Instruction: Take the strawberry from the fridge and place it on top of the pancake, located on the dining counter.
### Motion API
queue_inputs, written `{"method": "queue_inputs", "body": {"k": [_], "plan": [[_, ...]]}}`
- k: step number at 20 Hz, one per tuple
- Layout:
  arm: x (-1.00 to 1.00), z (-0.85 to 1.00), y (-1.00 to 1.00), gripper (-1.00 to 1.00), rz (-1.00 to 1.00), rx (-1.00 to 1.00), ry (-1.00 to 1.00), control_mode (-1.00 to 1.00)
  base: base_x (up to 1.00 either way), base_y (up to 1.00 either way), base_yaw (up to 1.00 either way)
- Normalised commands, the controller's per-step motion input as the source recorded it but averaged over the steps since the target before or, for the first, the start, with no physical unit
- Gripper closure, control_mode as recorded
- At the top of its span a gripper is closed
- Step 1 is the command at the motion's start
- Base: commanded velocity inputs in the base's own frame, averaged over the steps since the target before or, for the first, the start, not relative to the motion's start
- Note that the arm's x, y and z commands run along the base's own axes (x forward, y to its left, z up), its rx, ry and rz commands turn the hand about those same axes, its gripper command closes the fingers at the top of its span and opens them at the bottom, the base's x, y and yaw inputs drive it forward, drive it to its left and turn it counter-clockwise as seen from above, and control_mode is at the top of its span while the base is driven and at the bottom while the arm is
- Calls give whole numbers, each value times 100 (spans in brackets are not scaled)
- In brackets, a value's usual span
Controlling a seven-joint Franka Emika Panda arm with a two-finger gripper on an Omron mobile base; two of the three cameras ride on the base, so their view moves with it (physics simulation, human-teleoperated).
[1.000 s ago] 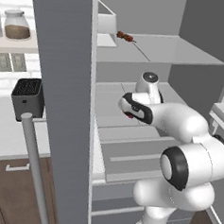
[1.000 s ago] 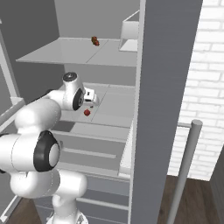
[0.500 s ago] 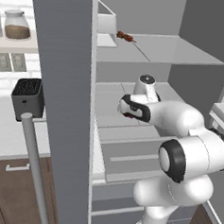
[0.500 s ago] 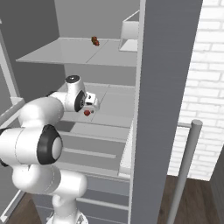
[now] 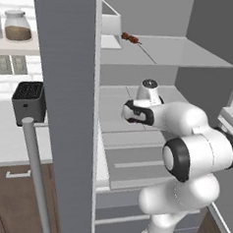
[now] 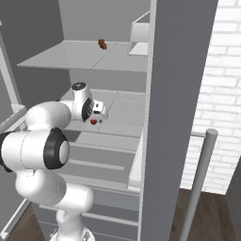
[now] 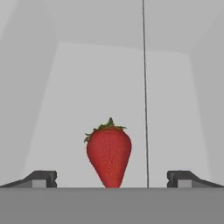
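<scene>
Hand view – strawberry stands between the spread fingers – untouched, jaws wide apart

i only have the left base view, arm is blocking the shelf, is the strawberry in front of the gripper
Observer: Yes. In the hand view the strawberry stands centred between the two fingertips.
Operator: jaws open or shut
Observer: Open; the gripper has a tip on each side of the berry, neither touching it.
Operator: which shelf
Observer: In the right base view it lies on the middle fridge shelf, just below the hand.
</scene>
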Motion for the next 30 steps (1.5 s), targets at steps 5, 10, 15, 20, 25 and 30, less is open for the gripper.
{"method": "queue_inputs", "body": {"k": [5,10,15,20,25,30], "plan": [[10,-15,0,-100,0,-3,0,-100,0,0,0],[16,-4,0,-100,0,-1,0,-100,0,0,0],[15,-9,0,-100,0,0,0,-100,0,0,0],[6,-19,0,-100,0,0,0,-100,0,0,0],[2,-18,0,-100,0,0,0,-100,0,0,0],[1,-13,0,-100,0,0,0,-100,0,0,0]]}}
